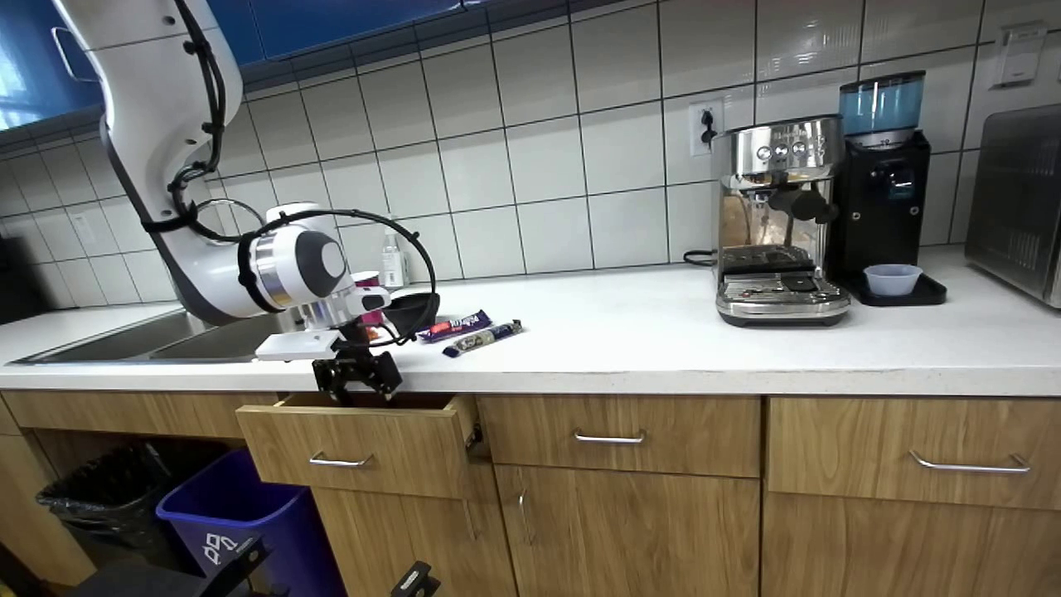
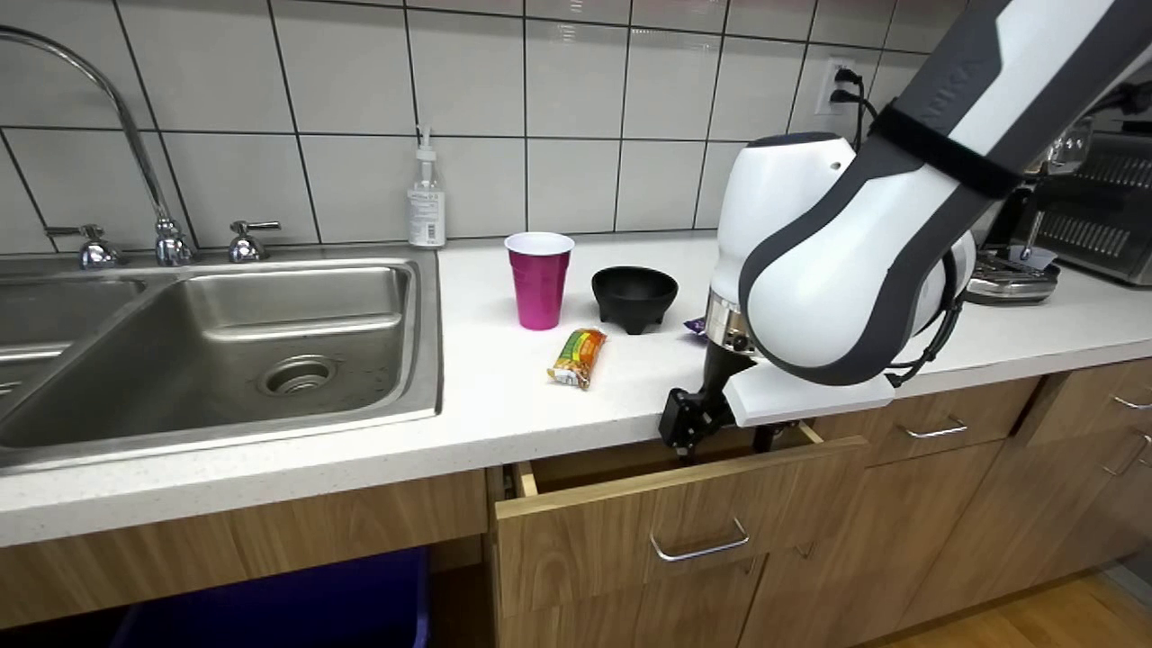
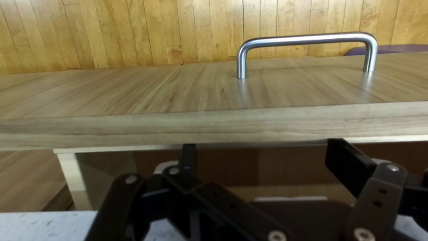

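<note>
Wrist view: hand [image 3: 261, 150] ptly blocks drawer [image 3: 214, 128] interior. In an ext. view: faucet [image 2: 141, 153] cut @ L edge, purple wrapper [image 2: 696, 326] mostly hid by arm [image 2: 814, 288].

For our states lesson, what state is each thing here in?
Brown wooden drawer, open
Neighbouring wooden drawer, shut
Black two-fingered hand, open
Magenta plastic cup, upright
Black round bowl, upright
Orange snack packet, lying flat
Purple wrapped bar, lying flat
Blue-grey wrapped bar, lying flat
Clear pump bottle, upright
</note>
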Robot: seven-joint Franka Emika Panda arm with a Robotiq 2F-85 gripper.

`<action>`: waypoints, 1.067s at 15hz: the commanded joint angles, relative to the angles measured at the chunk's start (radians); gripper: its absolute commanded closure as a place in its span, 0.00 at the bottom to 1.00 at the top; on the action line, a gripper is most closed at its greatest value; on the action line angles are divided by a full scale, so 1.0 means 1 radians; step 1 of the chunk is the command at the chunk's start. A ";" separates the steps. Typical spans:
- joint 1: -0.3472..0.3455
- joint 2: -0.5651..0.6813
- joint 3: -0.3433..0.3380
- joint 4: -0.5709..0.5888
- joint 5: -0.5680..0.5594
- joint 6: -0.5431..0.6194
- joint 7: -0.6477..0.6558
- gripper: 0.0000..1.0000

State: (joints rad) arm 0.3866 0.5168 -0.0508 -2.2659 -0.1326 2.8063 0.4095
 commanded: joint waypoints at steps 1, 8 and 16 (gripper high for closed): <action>-0.033 -0.004 0.042 -0.010 0.034 -0.017 -0.049 0.00; -0.048 -0.021 0.070 -0.043 0.060 -0.028 -0.085 0.00; -0.043 -0.045 0.081 -0.089 0.064 -0.034 -0.086 0.00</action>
State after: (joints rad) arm 0.3585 0.5045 -0.0093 -2.2980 -0.1005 2.8057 0.3415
